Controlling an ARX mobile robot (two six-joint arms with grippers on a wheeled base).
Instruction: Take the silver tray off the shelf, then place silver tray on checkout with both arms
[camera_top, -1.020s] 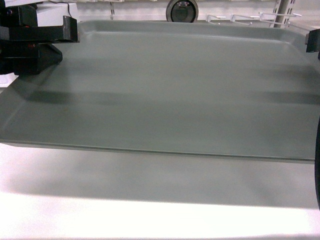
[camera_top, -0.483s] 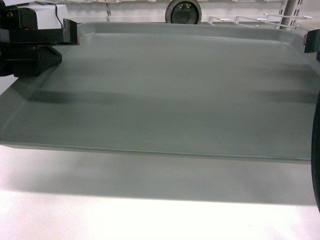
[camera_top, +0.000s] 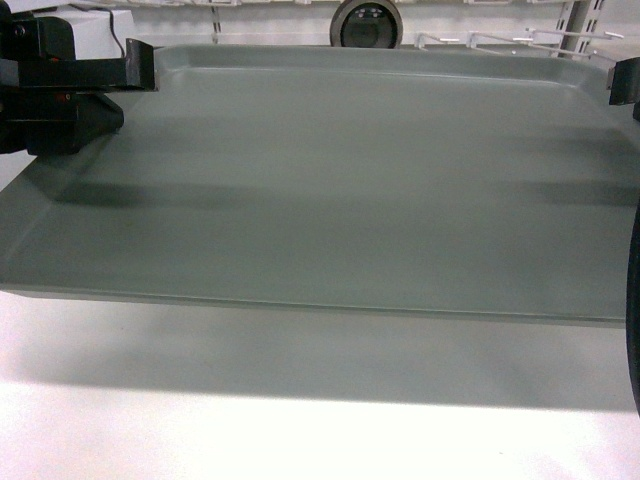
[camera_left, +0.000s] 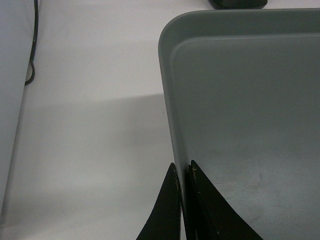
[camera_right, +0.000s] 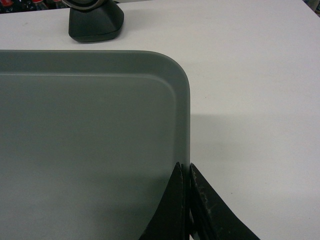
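Observation:
The silver tray (camera_top: 340, 180) fills the head view, held level just above the white checkout (camera_top: 300, 420), on which its shadow falls. My left gripper (camera_top: 140, 65) is shut on the tray's left rim near the far corner. In the left wrist view the gripper (camera_left: 182, 167) has one finger outside and one inside the rim of the tray (camera_left: 250, 100). My right gripper (camera_top: 622, 80) is shut on the right rim. The right wrist view shows this gripper (camera_right: 184, 166) pinching the rim of the tray (camera_right: 90, 140) just below its rounded corner. The shelf is in view behind the tray.
A round black device on a stand (camera_top: 366, 22) sits on the tabletop just beyond the tray's far edge, and its base (camera_right: 95, 22) shows in the right wrist view. A black cable (camera_left: 32, 45) runs along the table's left side. White wire hooks (camera_top: 500, 38) hang behind.
The left gripper and the tray's far left corner sit at the same height in the head view as a second ago. Both grips are unchanged.

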